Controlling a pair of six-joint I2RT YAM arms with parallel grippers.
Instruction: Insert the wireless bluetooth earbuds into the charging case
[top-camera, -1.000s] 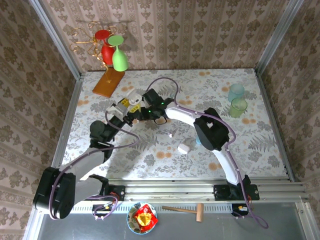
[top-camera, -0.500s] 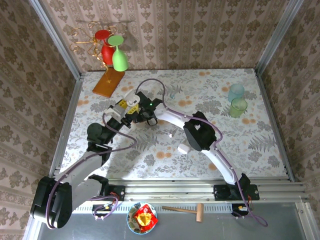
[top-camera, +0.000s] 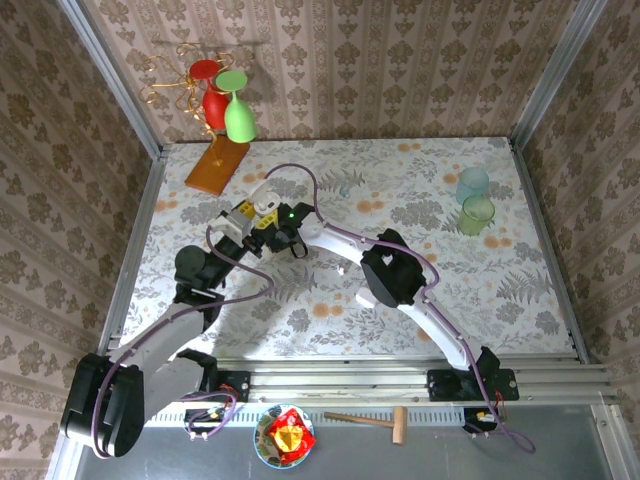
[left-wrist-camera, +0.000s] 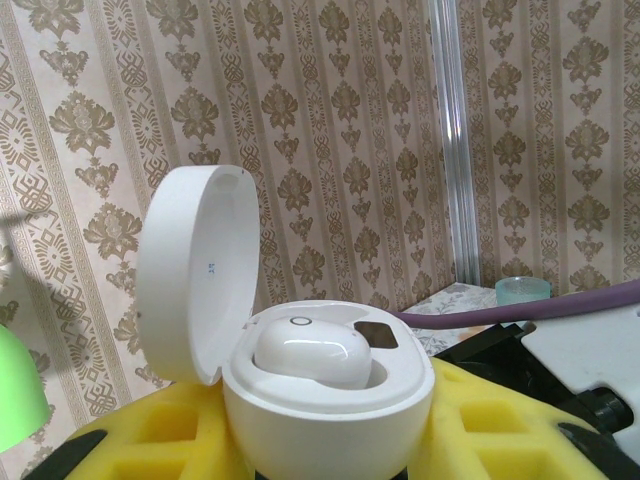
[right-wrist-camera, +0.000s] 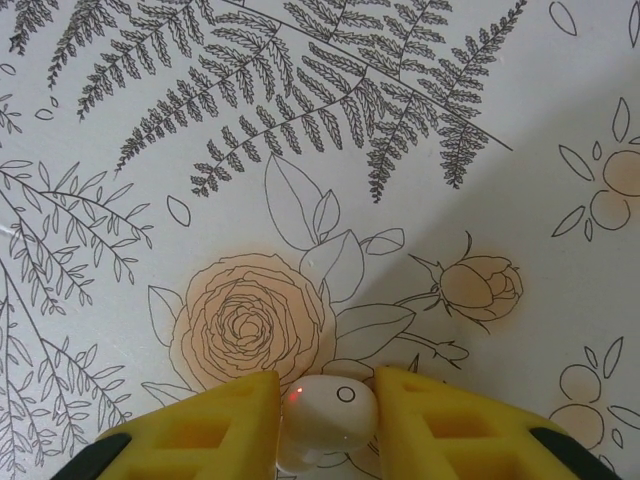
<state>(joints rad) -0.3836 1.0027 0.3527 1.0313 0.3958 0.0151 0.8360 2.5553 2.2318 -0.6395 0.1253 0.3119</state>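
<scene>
Your left gripper (left-wrist-camera: 330, 455) clamps the charging case (left-wrist-camera: 320, 415) between its pads, lid open for loading; your right gripper (right-wrist-camera: 328, 392) pinches an earbud (right-wrist-camera: 330, 418).

Bright, even light is filling all views but the dimmer right wrist one; the charging case (left-wrist-camera: 330, 410) is shining softly, the tablecloth (right-wrist-camera: 540, 300) carrying pale shadows.

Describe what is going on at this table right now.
The left end effector holds the charging case upright with its lid open; a first earbud already sits inside. The right end effector grips the second earbud between its yellow pads above the floral tabletop, far below the case. That earbud is not yet in the case.
</scene>
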